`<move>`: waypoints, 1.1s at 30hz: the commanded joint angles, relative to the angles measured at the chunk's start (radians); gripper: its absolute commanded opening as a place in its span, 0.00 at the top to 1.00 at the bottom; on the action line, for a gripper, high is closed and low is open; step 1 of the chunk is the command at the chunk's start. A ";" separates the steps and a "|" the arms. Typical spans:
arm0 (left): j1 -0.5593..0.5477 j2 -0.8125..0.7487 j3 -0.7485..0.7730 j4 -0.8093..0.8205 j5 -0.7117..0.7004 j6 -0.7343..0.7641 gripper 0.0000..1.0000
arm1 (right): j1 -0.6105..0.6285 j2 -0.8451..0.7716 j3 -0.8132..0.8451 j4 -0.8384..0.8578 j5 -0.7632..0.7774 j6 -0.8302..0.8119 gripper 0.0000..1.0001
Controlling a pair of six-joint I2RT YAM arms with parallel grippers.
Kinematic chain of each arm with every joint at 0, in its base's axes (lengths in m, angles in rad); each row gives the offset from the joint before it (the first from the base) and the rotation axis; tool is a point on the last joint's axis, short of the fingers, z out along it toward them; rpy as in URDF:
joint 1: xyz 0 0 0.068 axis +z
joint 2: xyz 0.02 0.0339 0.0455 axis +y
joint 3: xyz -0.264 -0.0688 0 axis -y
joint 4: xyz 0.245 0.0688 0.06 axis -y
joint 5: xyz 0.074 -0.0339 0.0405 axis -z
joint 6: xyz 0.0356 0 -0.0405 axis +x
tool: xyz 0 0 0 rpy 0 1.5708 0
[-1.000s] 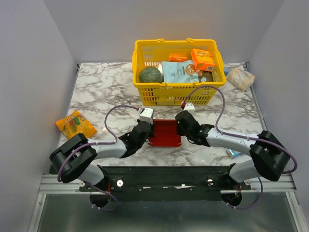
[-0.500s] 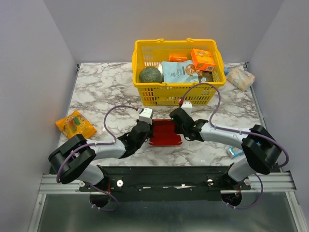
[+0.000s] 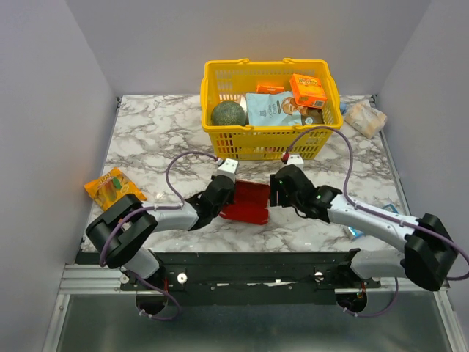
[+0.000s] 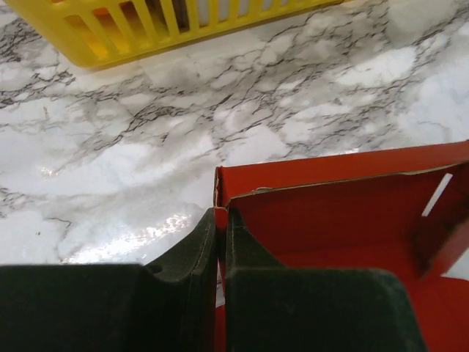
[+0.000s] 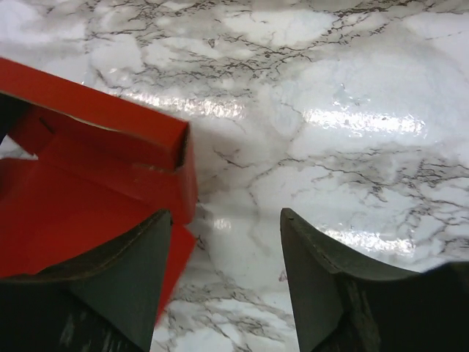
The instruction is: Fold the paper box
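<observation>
The marble-patterned bench (image 3: pixel 146 139) carries a yellow basket (image 3: pixel 220 150) at its far middle, and everything below is placed from that basket.

Inside the basket lie a blue-grey pouch (image 3: pixel 271 110), a dark green round thing (image 3: pixel 228 114) at its left end and an orange carton (image 3: pixel 308 89) at its right end.

The paper box (image 3: pixel 245 202), bright red and partly raised into a shallow tray with upright walls, sits on the bench just in front of the basket's near wall, apart from it and slightly tilted.

The left pincer (image 4: pixel 221 220) reaches the box's end under the basket's left half. Its jaws are pressed narrow on the corner of a red wall, and the left wrist view shows the cardboard edge caught between them.

The right pincer (image 5: pixel 223 214) is at the box's other end, below the basket's middle. Its jaws stand wide, one finger (image 5: pixel 124 279) over the red corner and the other over bare marble, gripping nothing.

An orange snack packet (image 3: pixel 113 188) lies well to the basket's left and nearer the arms.

A pale wrapped packet (image 3: pixel 365 117) lies just right of the basket.
</observation>
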 commanded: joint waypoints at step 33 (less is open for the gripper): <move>-0.039 -0.161 -0.184 0.086 -0.143 0.007 1.00 | -0.126 0.033 -0.258 0.559 -0.510 -0.085 0.46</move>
